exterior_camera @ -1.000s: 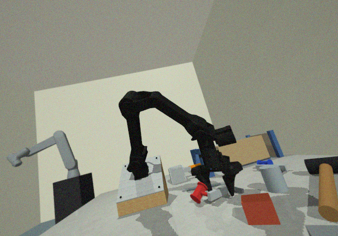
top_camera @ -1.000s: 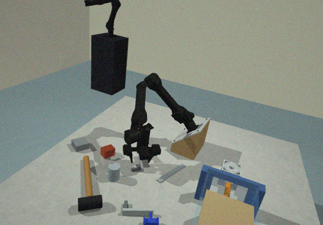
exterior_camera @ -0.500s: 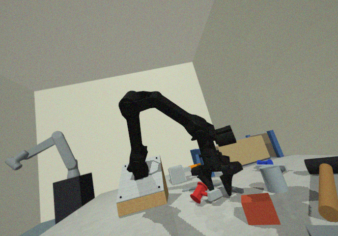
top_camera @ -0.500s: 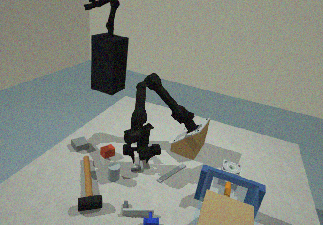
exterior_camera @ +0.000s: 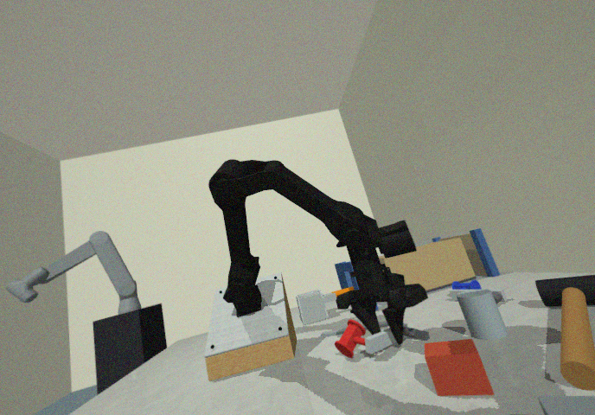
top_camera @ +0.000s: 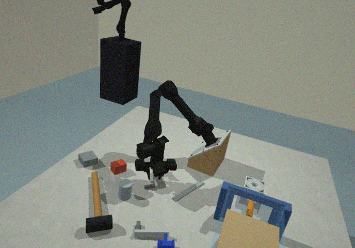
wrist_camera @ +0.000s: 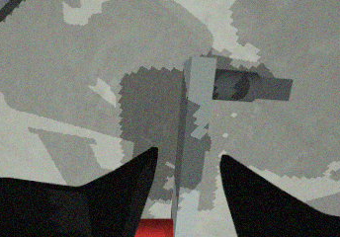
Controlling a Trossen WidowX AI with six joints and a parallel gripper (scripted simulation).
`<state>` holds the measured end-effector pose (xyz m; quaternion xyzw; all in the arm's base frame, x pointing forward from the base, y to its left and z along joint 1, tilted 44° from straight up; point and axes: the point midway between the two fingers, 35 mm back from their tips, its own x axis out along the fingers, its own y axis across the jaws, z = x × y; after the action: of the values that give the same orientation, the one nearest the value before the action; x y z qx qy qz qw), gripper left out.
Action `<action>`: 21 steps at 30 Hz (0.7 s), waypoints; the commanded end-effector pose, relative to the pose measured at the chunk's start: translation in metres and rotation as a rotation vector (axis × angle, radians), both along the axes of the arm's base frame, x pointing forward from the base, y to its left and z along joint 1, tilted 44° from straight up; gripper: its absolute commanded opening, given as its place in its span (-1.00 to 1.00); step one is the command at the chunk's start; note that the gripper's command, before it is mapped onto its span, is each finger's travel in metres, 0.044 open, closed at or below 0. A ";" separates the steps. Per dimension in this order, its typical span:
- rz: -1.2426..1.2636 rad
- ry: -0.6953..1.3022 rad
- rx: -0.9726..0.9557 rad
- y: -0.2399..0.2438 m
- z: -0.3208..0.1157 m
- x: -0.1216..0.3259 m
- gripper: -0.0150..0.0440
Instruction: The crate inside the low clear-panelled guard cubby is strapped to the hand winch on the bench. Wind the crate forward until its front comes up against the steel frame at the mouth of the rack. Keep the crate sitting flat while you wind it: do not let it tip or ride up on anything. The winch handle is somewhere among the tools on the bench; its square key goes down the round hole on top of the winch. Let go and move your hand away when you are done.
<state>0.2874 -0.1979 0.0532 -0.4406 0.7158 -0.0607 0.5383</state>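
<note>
A crank handle with a grey bar (exterior_camera: 379, 342) (wrist_camera: 200, 79), a red knob (exterior_camera: 350, 339) and a dark grey key (top_camera: 149, 186) (wrist_camera: 272, 89) lies on the bench. My gripper (top_camera: 154, 178) (exterior_camera: 387, 337) (wrist_camera: 189, 156) is partly open and low, its fingers on either side of the bar; the wrist view shows gaps on both sides. The winch (top_camera: 254, 184) (exterior_camera: 311, 307) stands outside the blue frame (top_camera: 257, 195), its top hole bare. An orange piece (top_camera: 250, 208) (exterior_camera: 342, 291) lies between winch and a tan body (top_camera: 251, 231) (exterior_camera: 431, 264), seemingly the crate. Its contact with the frame cannot be judged.
A flat grey bar (top_camera: 188, 191) lies between handle and frame. A red block (top_camera: 118, 167) (exterior_camera: 457, 367), grey cylinder (top_camera: 125, 189) (exterior_camera: 482, 316), mallet (top_camera: 96, 194) (exterior_camera: 577, 332) and grey block (top_camera: 87, 158) are on the other side. Another grey crank (top_camera: 151, 233) has a blue knob (top_camera: 165, 243).
</note>
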 end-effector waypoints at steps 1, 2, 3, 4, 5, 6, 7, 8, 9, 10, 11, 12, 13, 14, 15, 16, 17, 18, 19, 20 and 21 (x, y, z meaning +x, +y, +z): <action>-0.001 -0.002 0.000 0.000 0.000 0.000 0.14; -0.001 -0.002 0.000 0.000 0.000 0.000 0.12; -0.001 -0.002 0.000 0.000 0.000 0.000 0.10; -0.001 -0.002 0.000 0.000 0.000 0.000 0.07; -0.001 -0.002 0.000 0.000 0.000 0.000 0.05; -0.001 -0.002 0.000 0.000 0.000 0.000 0.03; -0.001 -0.002 0.000 0.000 0.000 0.000 0.01; -0.001 -0.002 0.000 0.000 0.000 0.000 -0.02; -0.001 -0.002 0.000 0.000 0.000 0.000 -0.04; -0.001 -0.002 0.000 0.000 0.000 0.000 -0.06; -0.001 -0.002 0.000 0.000 0.000 0.000 -0.08; -0.001 -0.002 0.000 0.000 0.000 0.000 -0.11; -0.001 -0.002 0.000 0.000 0.000 0.000 -0.13; -0.001 -0.002 0.000 0.000 0.000 0.000 -0.15; -0.001 -0.002 0.000 0.000 0.000 0.000 -0.18; -0.001 -0.002 0.000 0.000 0.000 0.000 -0.20; -0.001 -0.002 0.000 0.000 0.000 0.000 -0.22; -0.001 -0.002 0.000 0.000 0.000 0.000 -0.24; -0.001 -0.002 0.000 0.000 0.000 0.000 -0.27; -0.001 -0.002 0.000 0.000 0.000 0.000 -0.29; -0.001 -0.002 0.000 0.000 0.000 0.000 -0.31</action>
<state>0.2870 -0.1973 0.0529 -0.4404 0.7165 -0.0587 0.5378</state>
